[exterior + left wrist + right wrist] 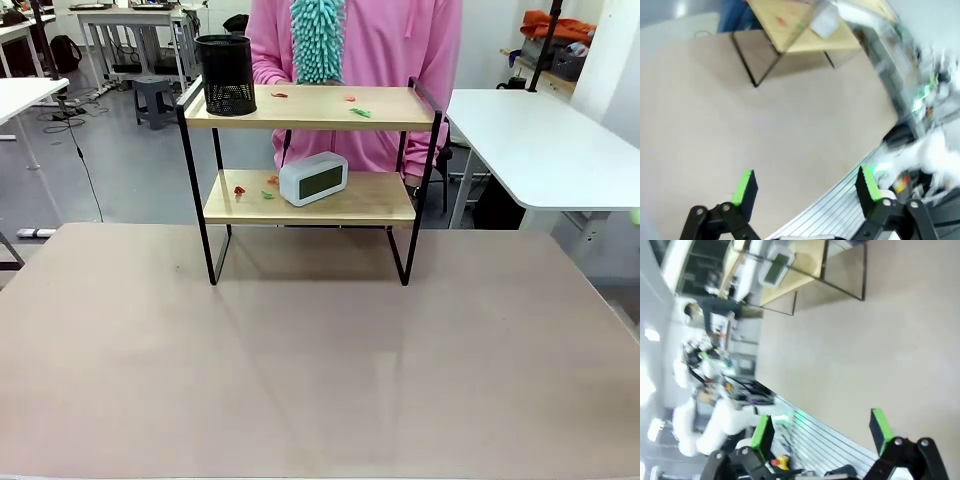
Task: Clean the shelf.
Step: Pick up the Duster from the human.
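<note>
Beige table (pixel 320 380), wooden shelf (pixel 310 108)

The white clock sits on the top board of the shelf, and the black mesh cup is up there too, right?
Not quite. The front view shows the white clock on the lower board of the shelf, not the top one. The black mesh cup really is on the top board, at its left end.
</note>
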Robot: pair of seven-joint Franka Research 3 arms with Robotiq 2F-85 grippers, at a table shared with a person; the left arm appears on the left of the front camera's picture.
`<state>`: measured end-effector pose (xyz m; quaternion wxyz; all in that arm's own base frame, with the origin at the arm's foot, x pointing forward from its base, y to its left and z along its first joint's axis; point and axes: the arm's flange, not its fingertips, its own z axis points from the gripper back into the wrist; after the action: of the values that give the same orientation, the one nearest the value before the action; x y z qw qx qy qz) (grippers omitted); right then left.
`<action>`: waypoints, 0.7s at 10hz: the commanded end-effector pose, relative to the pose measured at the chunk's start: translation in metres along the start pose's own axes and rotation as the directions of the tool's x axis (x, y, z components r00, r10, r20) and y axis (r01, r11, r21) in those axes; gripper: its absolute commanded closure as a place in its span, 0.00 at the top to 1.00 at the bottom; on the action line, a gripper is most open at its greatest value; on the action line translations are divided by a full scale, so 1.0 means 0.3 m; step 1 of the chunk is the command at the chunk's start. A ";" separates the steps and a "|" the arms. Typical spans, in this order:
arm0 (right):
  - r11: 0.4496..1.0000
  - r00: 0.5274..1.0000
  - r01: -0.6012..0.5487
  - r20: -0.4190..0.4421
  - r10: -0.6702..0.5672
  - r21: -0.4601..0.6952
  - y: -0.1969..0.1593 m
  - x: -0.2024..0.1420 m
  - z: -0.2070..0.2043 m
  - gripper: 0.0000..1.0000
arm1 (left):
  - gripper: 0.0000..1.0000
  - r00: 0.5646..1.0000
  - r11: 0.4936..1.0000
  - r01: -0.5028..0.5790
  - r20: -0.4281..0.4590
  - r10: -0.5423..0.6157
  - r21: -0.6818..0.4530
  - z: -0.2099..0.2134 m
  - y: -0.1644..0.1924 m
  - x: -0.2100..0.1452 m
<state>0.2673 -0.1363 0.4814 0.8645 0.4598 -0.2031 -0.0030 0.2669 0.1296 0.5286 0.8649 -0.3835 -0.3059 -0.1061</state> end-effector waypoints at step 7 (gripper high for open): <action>0.986 0.987 0.139 0.074 -0.146 0.086 -0.185 -0.053 0.071 1.00 | 1.00 0.984 0.990 -0.132 0.114 0.136 -0.047 0.097 0.151 -0.076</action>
<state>0.2612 -0.1771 0.4434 0.8428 0.4990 -0.1844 -0.0820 0.2599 0.1729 0.5073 0.8513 -0.4205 -0.3128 -0.0256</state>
